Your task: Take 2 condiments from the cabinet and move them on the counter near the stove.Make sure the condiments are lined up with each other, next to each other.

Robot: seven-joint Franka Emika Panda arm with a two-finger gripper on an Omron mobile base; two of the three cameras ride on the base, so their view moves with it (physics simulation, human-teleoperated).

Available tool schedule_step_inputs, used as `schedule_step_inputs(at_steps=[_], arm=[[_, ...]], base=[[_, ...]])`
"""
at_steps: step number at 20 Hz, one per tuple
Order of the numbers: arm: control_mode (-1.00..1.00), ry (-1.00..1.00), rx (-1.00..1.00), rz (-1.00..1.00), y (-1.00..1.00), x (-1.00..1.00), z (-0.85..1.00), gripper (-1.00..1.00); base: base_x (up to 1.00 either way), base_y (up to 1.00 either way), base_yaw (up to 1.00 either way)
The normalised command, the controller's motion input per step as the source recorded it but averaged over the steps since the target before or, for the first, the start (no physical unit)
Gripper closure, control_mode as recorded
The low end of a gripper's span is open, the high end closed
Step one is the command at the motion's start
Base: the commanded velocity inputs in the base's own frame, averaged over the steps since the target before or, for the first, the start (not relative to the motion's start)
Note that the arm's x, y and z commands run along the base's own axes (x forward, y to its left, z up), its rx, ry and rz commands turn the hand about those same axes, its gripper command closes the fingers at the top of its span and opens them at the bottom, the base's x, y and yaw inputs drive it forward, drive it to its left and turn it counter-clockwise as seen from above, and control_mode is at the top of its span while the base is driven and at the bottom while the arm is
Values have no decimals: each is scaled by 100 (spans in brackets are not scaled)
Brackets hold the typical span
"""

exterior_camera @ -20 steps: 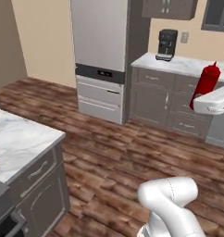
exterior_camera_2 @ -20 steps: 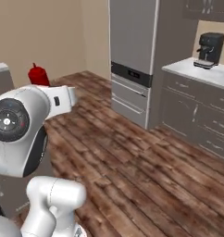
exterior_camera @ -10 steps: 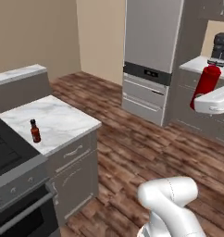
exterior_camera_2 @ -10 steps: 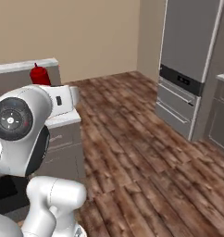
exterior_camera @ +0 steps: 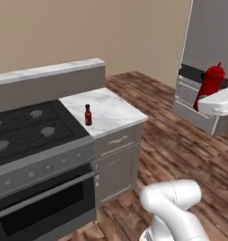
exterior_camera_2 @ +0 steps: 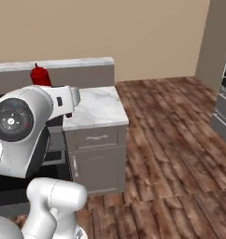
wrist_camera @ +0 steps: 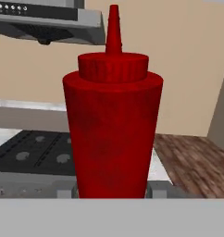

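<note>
Whole view has swung since the earlier frames: the base has turned, so the fridge (exterior_camera: 207, 56) now sits at the far right of the left base view and the stove (exterior_camera: 33, 136) and counter (exterior_camera: 111, 110) fill the left, further into view than half a second ago. Relative to the arm, the red squeeze bottle (exterior_camera: 209, 84) has not shifted.

Gripper (wrist_camera: 112, 192) is closed on the red squeeze bottle, held upright, nozzle up; in the hand view the bottle (wrist_camera: 112, 134) fills the centre with the stove burners behind it and a grey range hood (wrist_camera: 44, 21) at the top left. In the left base view the bottle is up in the air at the right, well apart from the counter, in front of the fridge. In the right base view its red top (exterior_camera_2: 40, 75) pokes up behind the white arm.

The sauce bottle (exterior_camera: 88, 115) stands upright on the white marble counter, near its left edge just beside the stove, dark cap on top. A grey base cabinet (exterior_camera: 118, 160) with a drawer is below it. Wood floor (exterior_camera_2: 175, 154) to the right.
</note>
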Motion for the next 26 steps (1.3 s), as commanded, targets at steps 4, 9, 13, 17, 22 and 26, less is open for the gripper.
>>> schedule_step_inputs(at_steps=[4, 9, 13, 17, 22, 26], arm=[[100, 0, 0, 0, 0, 0, 0, 100], [100, 0, 0, 0, 0, 0, 0, 100], [100, 0, 0, 0, 0, 0, 0, 100], [100, 0, 0, 0, 0, 0, 0, 100], [100, 0, 0, 0, 0, 0, 0, 100], [100, 0, 0, 0, 0, 0, 0, 100]], base=[[0, 59, 43], [0, 54, 40], [24, 22, 30], [39, 3, 20], [47, 0, 17], [59, 0, 15]])
